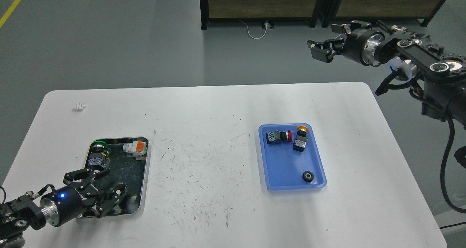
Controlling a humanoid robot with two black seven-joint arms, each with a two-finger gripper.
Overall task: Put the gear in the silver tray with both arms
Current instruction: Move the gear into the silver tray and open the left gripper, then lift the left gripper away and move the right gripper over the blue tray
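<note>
Both end effectors are in sight: the left end effector point(105, 188) hovers low over the near part of the silver tray point(145, 175), its two black fingers spread apart with nothing between them, while the right end effector point(322, 49) hangs high beyond the far right corner of the worktop point(204, 131), fingers parted and empty. Near the front left of the white worktop sits the silver tray, holding a green-capped push-button switch point(97, 154) at its far left corner and a white and orange part point(135, 147) at its far right corner. Well apart to the right lies the blue plastic tray point(276, 175). At its far end rest a red-capped switch point(278, 136) on its side and, just beside it, a yellow-capped switch point(300, 138). The gear point(308, 176), small, black and ring-shaped, lies alone near the front right corner of the blue tray. A small white piece point(79, 106) sits by the far left corner of the worktop.
</note>
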